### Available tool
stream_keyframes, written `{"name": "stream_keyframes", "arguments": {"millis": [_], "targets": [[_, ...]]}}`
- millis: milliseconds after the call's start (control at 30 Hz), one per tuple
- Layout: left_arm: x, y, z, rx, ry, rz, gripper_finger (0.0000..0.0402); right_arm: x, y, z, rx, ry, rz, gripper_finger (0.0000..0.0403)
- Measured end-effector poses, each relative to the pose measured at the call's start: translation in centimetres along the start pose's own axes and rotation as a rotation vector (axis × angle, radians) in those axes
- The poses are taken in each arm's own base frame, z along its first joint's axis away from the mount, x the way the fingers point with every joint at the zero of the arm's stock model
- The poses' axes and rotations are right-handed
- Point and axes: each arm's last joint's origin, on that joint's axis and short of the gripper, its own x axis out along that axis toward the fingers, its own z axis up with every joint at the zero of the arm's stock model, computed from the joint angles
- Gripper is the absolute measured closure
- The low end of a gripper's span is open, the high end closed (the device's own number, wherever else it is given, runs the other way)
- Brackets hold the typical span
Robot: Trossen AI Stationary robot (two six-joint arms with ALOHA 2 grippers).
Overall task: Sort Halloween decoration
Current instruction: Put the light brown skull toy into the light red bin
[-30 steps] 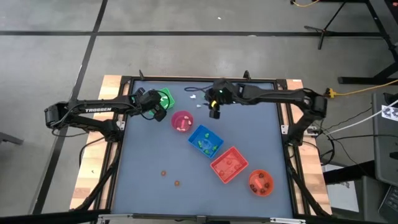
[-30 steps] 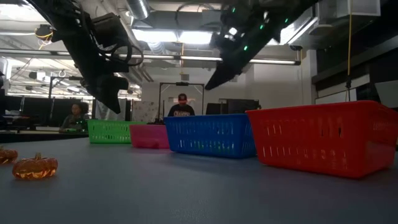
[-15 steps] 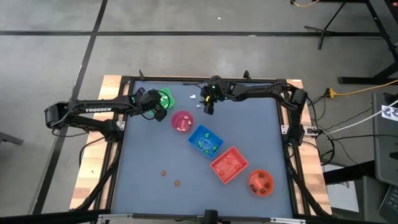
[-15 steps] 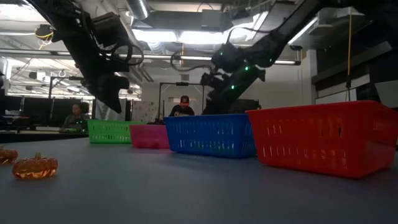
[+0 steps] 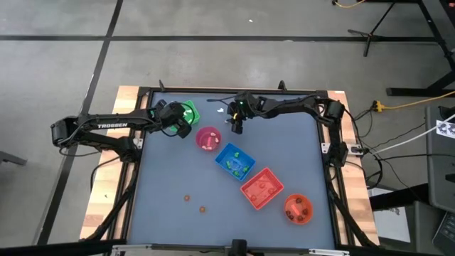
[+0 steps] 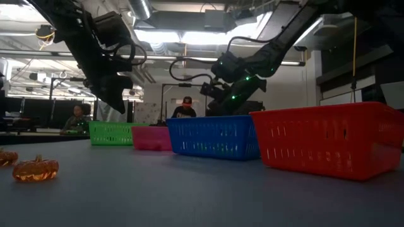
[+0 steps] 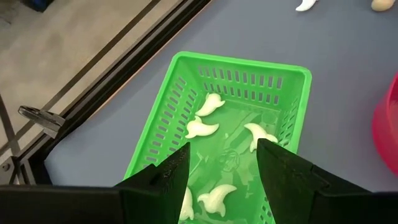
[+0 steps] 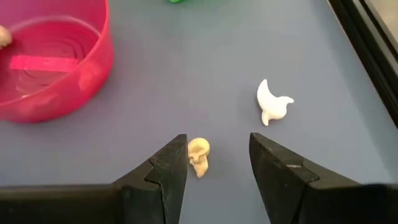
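Observation:
The Halloween decoration is scattered small trinkets. A cream skull (image 8: 198, 155) and a white ghost (image 8: 272, 102) lie on the grey table near its far edge. My right gripper (image 8: 217, 158) (image 5: 236, 126) hovers open just over the skull, which shows between its fingers and close to one of them, untouched. Several white ghosts (image 7: 202, 127) lie in the green tray (image 7: 168, 118). My left gripper (image 7: 222, 162) (image 5: 179, 121) hangs open above that tray, holding nothing. Two orange pumpkins (image 6: 35, 169) (image 5: 202, 209) sit near the table's front left.
A pink bowl (image 5: 207, 139) (image 8: 50, 68), a blue tray (image 5: 234, 161), a red tray (image 5: 261, 188) and an orange bowl (image 5: 298, 208) run in a slanting line from the middle to the near right. People sit in the room beyond the table (image 6: 185, 108).
My right gripper has come down toward the table and a little toward its left edge, ending low over the trinkets near the far edge; its fingers stay open. My left arm has kept still.

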Motion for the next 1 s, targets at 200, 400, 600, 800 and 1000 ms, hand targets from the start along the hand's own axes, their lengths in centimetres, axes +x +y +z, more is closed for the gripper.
{"name": "stream_keyframes", "arguments": {"millis": [200,400,600,800,1000], "targets": [[0.0,0.0,0.0,0.0,0.0,0.0,0.0231,0.0,0.0,-0.1,-0.022,0.006,0.002,0.0233],[0.0,0.0,0.0,-0.001,0.0,0.0,0.0231,0.0,0.1,-0.4,-0.02,0.045,0.015,0.0233],[0.0,-0.1,0.2,-0.01,-0.011,-0.042,0.0231,0.0,0.2,-0.5,-0.048,0.052,0.017,0.0233],[-0.1,-0.6,0.8,-0.03,-0.063,-0.128,0.0231,0.0,0.2,-0.6,-0.092,0.06,0.022,0.0233],[-0.6,-1.4,2.0,-0.058,-0.188,-0.211,0.0231,0.0,0.2,-0.6,-0.093,0.06,0.022,0.0233]]}}
